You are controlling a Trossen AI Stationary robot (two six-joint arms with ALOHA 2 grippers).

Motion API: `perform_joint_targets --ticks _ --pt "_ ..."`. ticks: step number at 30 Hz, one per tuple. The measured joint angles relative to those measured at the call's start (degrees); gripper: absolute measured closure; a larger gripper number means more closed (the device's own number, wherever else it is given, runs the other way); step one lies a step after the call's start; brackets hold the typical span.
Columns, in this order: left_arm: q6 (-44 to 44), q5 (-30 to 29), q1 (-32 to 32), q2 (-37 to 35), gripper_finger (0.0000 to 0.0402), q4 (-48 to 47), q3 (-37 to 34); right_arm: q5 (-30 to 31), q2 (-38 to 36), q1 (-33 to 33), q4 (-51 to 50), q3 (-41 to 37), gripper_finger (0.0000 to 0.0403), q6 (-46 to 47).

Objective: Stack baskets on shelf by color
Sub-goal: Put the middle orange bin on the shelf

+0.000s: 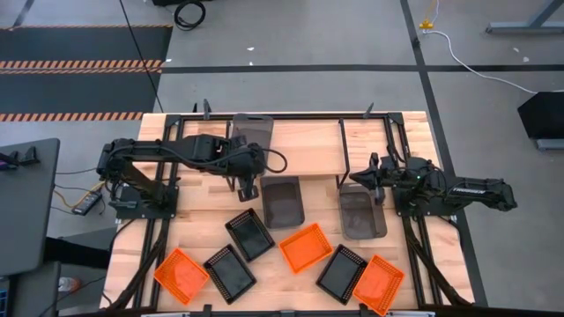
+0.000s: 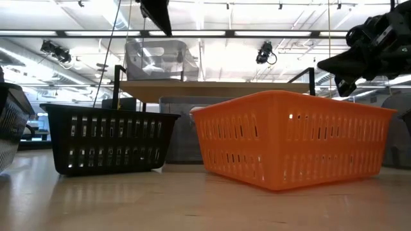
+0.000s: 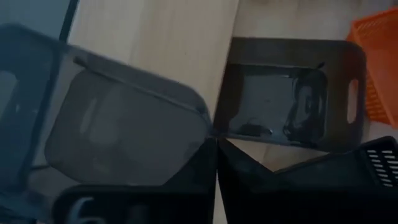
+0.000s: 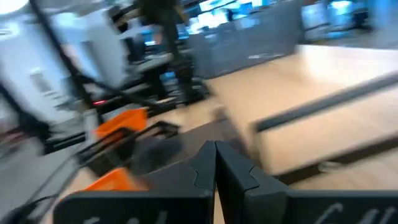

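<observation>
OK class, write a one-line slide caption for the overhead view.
One grey basket sits on the shelf; two grey, three black and three orange baskets lie on the table below.

Both grippers (image 3: 216, 180) (image 4: 216, 180) closed, raised

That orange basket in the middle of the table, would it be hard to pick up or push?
Probably not. The orange basket looks like thin slotted plastic, so likely light and slightly flexible. Its wide flat base suggests it would slide on the smooth tabletop rather than tip.
</observation>
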Motion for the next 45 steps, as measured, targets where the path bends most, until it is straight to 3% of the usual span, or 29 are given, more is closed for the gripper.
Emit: perform_joint_targets --ticks 3,10,19,26,35,45 --pt "2.07 -0.05 -1.62 -0.07 0.0393 1.77 3.63 -5.19 0.12 0.57 2.5 0.02 0.0391 -1.91" --pt "3.83 -5.35 -7.75 -0.22 0.0381 2.37 14.18 -6.17 0.1 0.91 10.3 0.01 0.0391 -4.76" --pt "8.95 -8.72 -19.41 -0.22 0.0392 6.04 15.7 -12.11 4.96 0.96 10.1 4.47 0.0377 -6.14" --pt "10.55 -18.77 -24.19 -0.95 0.0389 12.75 10.32 -11.9 16.86 3.47 10.05 12.5 0.0352 -10.58" --pt "13.45 -18.55 -22.32 -2.95 0.0395 27.96 -5.02 -6.51 40.07 11.25 7.71 26.62 0.0331 -14.91" --pt "15.8 -17.72 -21.2 -9.26 0.0386 45.03 -21.58 0.3 64.82 23.54 -14.18 45.92 0.033 -18.5"
